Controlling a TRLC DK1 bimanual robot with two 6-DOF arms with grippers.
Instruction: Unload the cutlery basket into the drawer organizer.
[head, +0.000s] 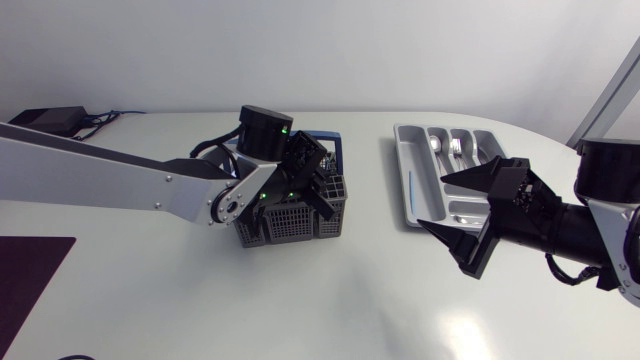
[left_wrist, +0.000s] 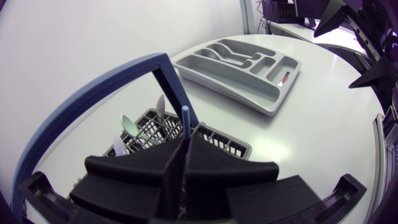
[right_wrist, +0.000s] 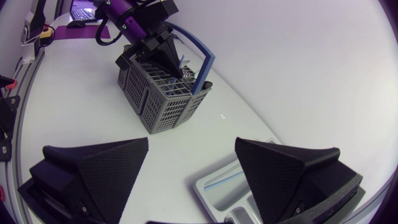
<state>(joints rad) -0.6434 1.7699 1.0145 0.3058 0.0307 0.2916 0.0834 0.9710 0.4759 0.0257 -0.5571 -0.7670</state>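
White counter (head: 200, 300) fills the scene beneath our two arms. Near its middle stands the dark cutlery basket (head: 290, 215) with its blue carrying handle. Our left pincer (left_wrist: 185, 149) sits directly over the basket, its fingers pressed together on the thin stem of a blue-handled utensil (left_wrist: 185, 121) standing upright inside. A pale green spoon (left_wrist: 129, 124) stands in the basket too. Right of the basket lies the grey drawer organizer (head: 402, 195). Our right pincer (head: 432, 202), also right of the basket, is wide open and empty. We judge this to be a pick in hand. The next move calls for a straight lift clear of the basket's grid.
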